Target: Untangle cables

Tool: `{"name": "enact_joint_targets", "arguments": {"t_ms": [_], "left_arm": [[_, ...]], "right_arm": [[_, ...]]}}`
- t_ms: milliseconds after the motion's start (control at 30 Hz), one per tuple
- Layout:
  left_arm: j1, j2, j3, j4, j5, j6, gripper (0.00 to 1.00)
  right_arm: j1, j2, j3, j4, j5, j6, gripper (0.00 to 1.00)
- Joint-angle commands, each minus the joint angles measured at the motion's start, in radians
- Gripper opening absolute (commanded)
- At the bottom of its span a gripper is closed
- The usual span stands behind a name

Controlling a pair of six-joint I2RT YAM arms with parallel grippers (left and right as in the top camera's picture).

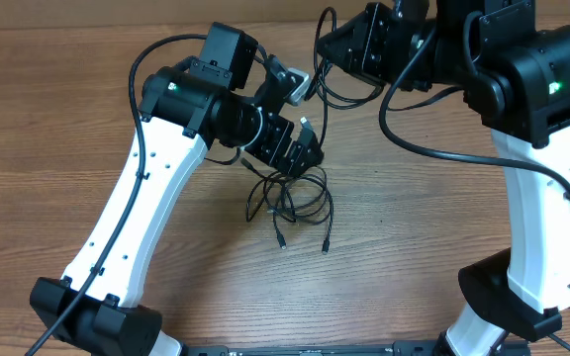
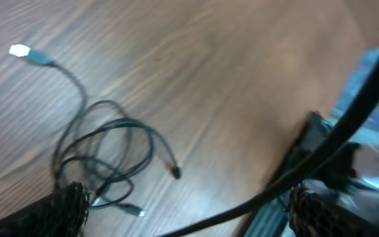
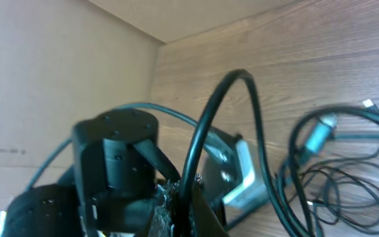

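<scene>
Wooden desk [image 1: 414, 218] is carrying cables [image 1: 290, 198] mid-frame. Left pincer [image 1: 300, 150] is hovering open above; right pincer [image 1: 327, 47] is apparently pinching a strand [image 3: 242, 76] shut. Next: grasping a loop.

Each arm pairs one long white link with black joints. The left arm [image 1: 151, 188] has a row of small dark screw holes along its white link, and a thick black cable [image 1: 117, 225] runs down that link to a black base clamp [image 1: 92, 314]. Above the link sit a rounded black housing with a green lamp [image 1: 174, 87] and a boxy black wrist camera [image 1: 228, 49]. The right arm [image 1: 537, 227] shows the same white, a bulky black housing [image 1: 518, 59] and its own green light [image 1: 554, 87]. The left claw [image 2: 186, 210] has black, rough-textured fingers [image 2: 54, 210].
</scene>
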Motion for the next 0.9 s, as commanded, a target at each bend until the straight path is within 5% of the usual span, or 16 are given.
{"name": "enact_joint_targets", "arguments": {"t_ms": [0, 133, 433, 600, 733, 867], "left_arm": [[-0.003, 0.006, -0.002, -0.014, 0.136, 0.105, 0.95], [-0.003, 0.006, -0.002, -0.017, 0.135, 0.108, 0.85], [-0.003, 0.006, -0.002, -0.022, 0.216, 0.108, 0.81], [-0.003, 0.006, -0.002, -0.030, 0.243, 0.108, 0.59], [-0.003, 0.006, -0.002, -0.044, 0.252, 0.116, 0.58], [-0.003, 0.006, -0.002, -0.046, 0.262, 0.115, 0.47]], "right_arm": [[-0.002, 0.000, 0.000, 0.029, -0.016, 0.076, 0.04], [-0.016, 0.000, -0.001, 0.066, -0.035, 0.172, 0.04], [-0.055, 0.000, -0.001, 0.076, -0.119, 0.271, 0.04], [-0.088, 0.000, -0.001, 0.077, -0.117, 0.302, 0.04], [-0.109, 0.000, -0.001, 0.076, -0.117, 0.303, 0.04], [-0.113, 0.000, -0.001, 0.067, -0.119, 0.333, 0.04]]}}
